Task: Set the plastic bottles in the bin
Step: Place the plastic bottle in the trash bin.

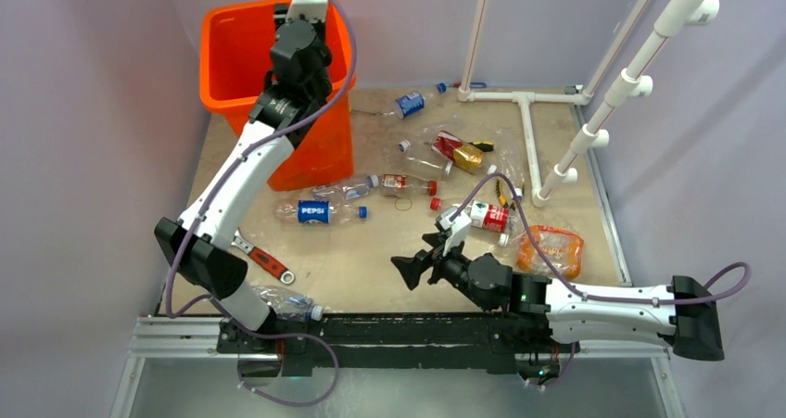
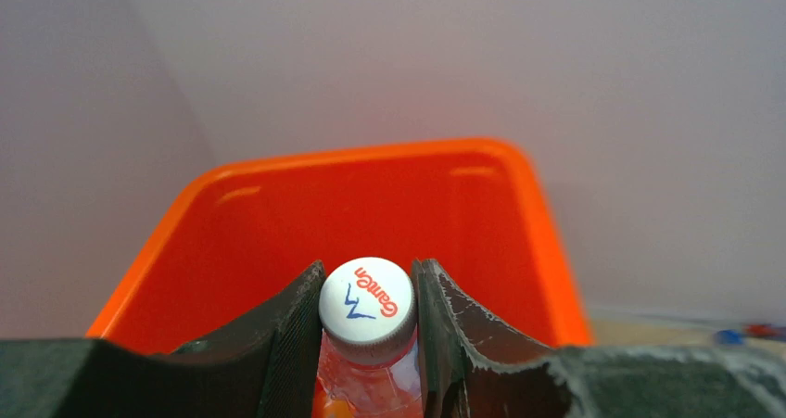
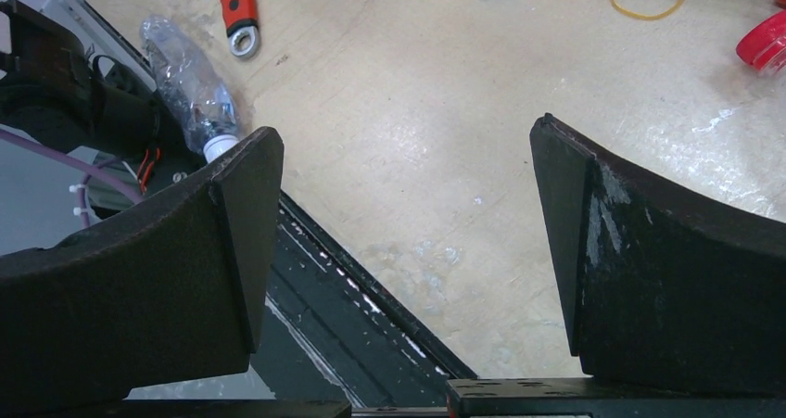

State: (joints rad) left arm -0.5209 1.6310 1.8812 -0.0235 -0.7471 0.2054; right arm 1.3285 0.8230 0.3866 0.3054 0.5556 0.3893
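Two rough black jaws of the left gripper (image 2: 368, 279) clench a white-capped bottle (image 2: 367, 311) over the glossy orange bin (image 2: 278, 205). Overhead, upper left, the arm (image 1: 241, 172) hides this grip. Jaws of the right gripper (image 3: 408, 158) stand released above the bench (image 3: 445, 112).

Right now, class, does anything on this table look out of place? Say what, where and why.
The red-handled wrench lies at the near left, a tool among plastic bottles. A yellow rubber band lies mid-table, equally stray.

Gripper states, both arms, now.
Left gripper: shut on a white-capped bottle, above the orange bin.
Right gripper: open, holding nothing.
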